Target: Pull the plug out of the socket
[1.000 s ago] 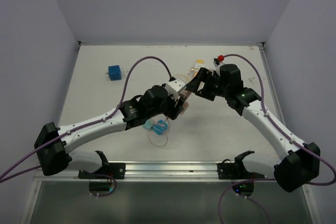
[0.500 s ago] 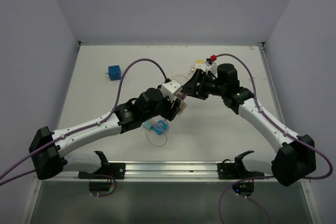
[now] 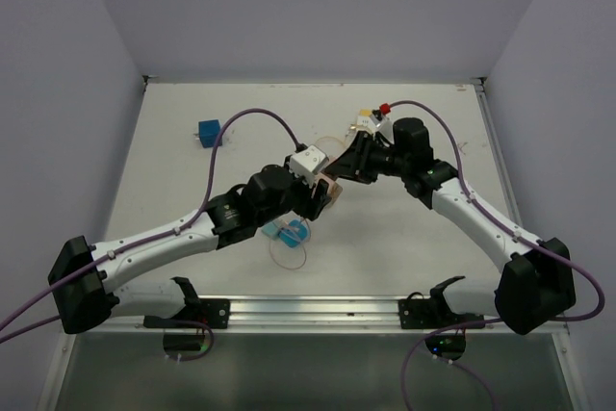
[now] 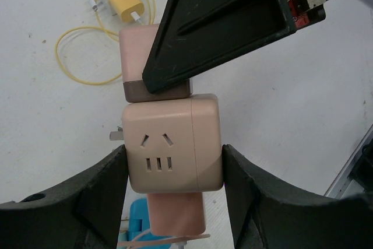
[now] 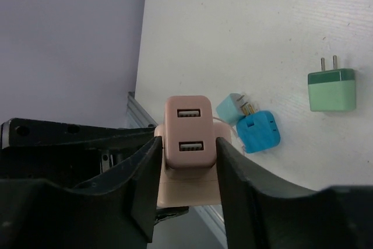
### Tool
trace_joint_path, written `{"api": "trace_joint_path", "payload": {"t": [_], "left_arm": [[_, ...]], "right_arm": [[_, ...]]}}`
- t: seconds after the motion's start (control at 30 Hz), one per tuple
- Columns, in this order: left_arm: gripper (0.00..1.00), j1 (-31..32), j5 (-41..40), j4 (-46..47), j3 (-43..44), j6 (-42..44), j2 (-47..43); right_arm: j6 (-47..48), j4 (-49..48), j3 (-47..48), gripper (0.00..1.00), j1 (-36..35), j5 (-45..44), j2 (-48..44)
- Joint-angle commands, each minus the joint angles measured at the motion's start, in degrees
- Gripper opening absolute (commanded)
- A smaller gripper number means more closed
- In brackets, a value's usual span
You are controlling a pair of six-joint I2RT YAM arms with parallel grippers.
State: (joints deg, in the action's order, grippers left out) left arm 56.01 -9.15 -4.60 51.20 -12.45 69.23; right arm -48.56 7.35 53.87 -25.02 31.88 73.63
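L claw (image 4: 173,164) has socket (image 4: 172,150) betw. its fingers, plug (image 4: 133,56) on socket's far side, in R claw (image 5: 186,144).

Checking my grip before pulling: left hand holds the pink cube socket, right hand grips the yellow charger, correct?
No: the right hand grips the pink USB charger, as the right wrist view shows. The yellow charger lies on the table.

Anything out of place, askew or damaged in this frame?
Nothing looks damaged or spilled. One thing worth noting: the socket cube, clamped in the left hand, carries a pink plug gripped by the right hand, plus a second plug on its opposite face.
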Motion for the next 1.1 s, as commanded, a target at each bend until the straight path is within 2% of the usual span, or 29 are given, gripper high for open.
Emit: {"api": "trace_joint_path", "payload": {"t": [0.0,0.07,0.1,0.2,0.33,0.5,0.73,1.07], "left_arm": [[0.00,0.07,0.36,7.15,-0.05,-1.26,-1.91],[0.00,0.07,0.88,6.80,-0.49,-1.79,-1.91],[0.00,0.07,0.97,6.45,-0.57,-2.31,-1.91],[0.00,0.07,1.59,4.87,-1.36,-3.89,-2.08],[0.00,0.07,4.48,0.92,-3.82,-6.53,-2.26],[0.00,0.07,8.26,-2.69,-7.07,-10.13,-1.82],[0.00,0.24,8.88,-8.31,-9.28,-11.28,-2.87],[0.00,0.68,10.55,-9.72,-10.86,-11.81,-2.17]], "right_arm": [[-0.49,-3.40,-0.43,0.37,-0.30,1.26,0.03],[-0.58,-3.49,-0.25,0.29,-0.21,1.00,0.11],[-0.49,-3.49,-0.25,0.21,-0.21,0.64,0.03],[0.56,-2.61,0.53,0.08,-0.30,-0.76,-0.24],[2.23,-0.59,2.38,0.00,-0.21,-2.78,-0.24],[5.13,1.34,5.37,0.00,-0.12,-6.82,0.29],[7.25,2.84,8.09,0.00,1.63,-9.64,0.73],[7.16,2.31,10.56,0.00,4.88,-12.45,0.20]]}}
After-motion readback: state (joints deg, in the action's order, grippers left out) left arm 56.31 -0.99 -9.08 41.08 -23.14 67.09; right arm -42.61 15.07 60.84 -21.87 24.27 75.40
